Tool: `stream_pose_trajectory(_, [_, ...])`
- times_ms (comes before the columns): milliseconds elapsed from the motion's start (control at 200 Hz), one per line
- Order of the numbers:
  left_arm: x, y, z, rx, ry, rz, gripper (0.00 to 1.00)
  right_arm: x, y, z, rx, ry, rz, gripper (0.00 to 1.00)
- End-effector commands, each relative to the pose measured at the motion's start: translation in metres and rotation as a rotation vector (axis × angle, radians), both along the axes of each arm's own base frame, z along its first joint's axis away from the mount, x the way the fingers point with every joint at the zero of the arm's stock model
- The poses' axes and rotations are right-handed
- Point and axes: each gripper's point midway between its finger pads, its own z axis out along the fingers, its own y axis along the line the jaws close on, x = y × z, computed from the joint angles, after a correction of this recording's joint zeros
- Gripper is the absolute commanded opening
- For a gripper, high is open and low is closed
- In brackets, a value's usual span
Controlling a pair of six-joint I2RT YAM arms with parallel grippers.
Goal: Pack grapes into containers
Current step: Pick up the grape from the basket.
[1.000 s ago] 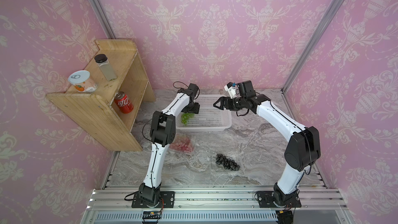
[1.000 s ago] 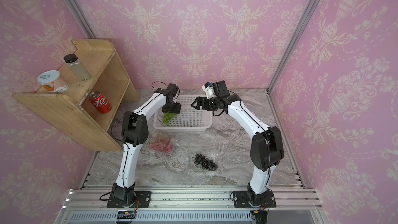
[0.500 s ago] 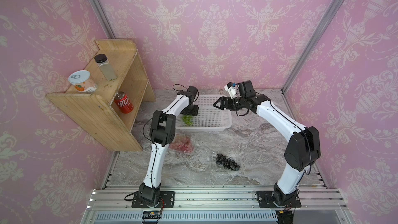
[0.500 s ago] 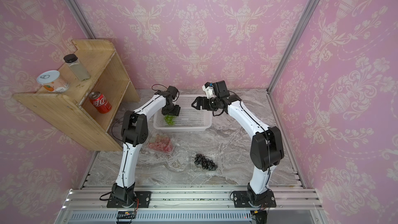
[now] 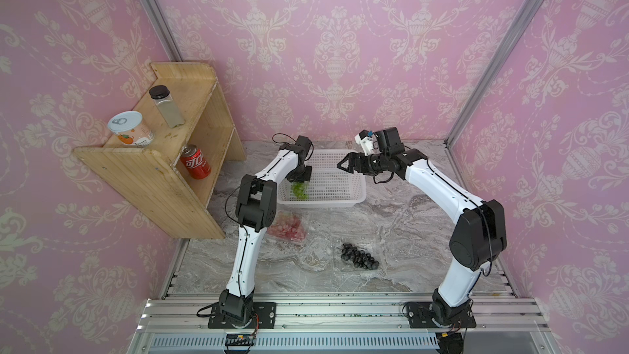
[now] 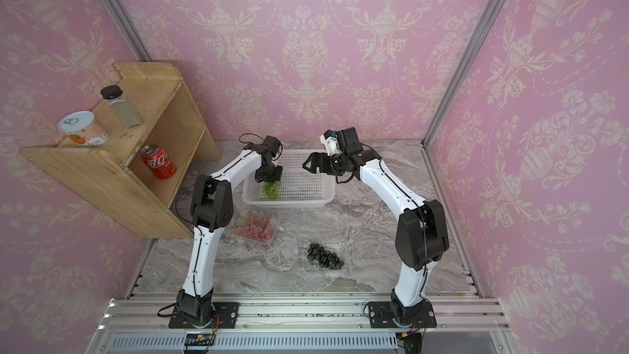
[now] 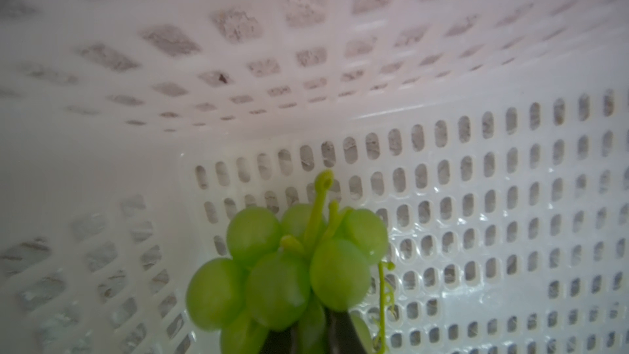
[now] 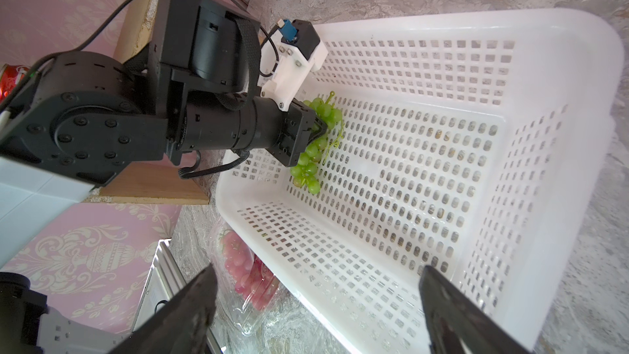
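A: Surface and room, quick.
B: Grey veined marble tabletop point(image 5: 391, 219). Pink patterned walls point(image 5: 340, 45) stand behind and to both sides of the white perforated basket point(image 5: 340, 203). The basket sits at the back of the top.
A: Left pincer?
B: The left gripper point(image 8: 320, 127) is clamped on the green bunch point(image 5: 299, 190), inside the basket at its left end. Can't tell if the bunch is off the basket floor.
A: Right one?
B: The right gripper point(image 5: 342, 164) hovers over the basket's right half, jaws spread wide and empty.
A: Other grapes?
B: The red grapes point(image 5: 286, 228) lie in a clear container point(image 5: 301, 239) just in front of the basket's left corner. The dark bunch point(image 5: 359, 257) lies well in front of the basket, in a second clear container point(image 6: 304, 260) that's hard to make out.
A: Anything else?
B: A wooden shelf point(image 5: 153, 171) left of the basket, with a cola can point(image 5: 195, 166) on its lower level. An aluminium rail point(image 5: 340, 311) far in front of the basket carries both arm bases.
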Motion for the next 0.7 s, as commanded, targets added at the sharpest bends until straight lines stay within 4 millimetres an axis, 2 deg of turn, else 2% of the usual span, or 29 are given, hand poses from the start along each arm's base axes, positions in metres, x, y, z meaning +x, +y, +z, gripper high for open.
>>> stream_pose_trajectory(0, [0.006,-0.003,0.041,-0.053,-0.087,0.020,0.00,-0.009,-0.006,0.013,0.014,-0.005,-0.010,0.93])
stream_pose_trajectory(190, [0.009,-0.010,0.092,-0.112,-0.174,0.022,0.00,-0.014,-0.011,0.022,0.011,-0.024,-0.026,0.92])
stream_pose_trajectory(385, [-0.006,-0.027,0.144,-0.163,-0.231,-0.026,0.00,-0.019,-0.027,0.037,0.020,-0.053,-0.067,0.93])
stream_pose_trajectory(540, [-0.036,-0.053,0.195,-0.180,-0.299,-0.113,0.00,-0.027,-0.048,0.049,0.023,-0.075,-0.108,0.93])
stream_pose_trajectory(690, [-0.080,-0.077,0.228,-0.181,-0.332,-0.199,0.00,-0.044,-0.066,0.057,0.004,-0.089,-0.136,0.92])
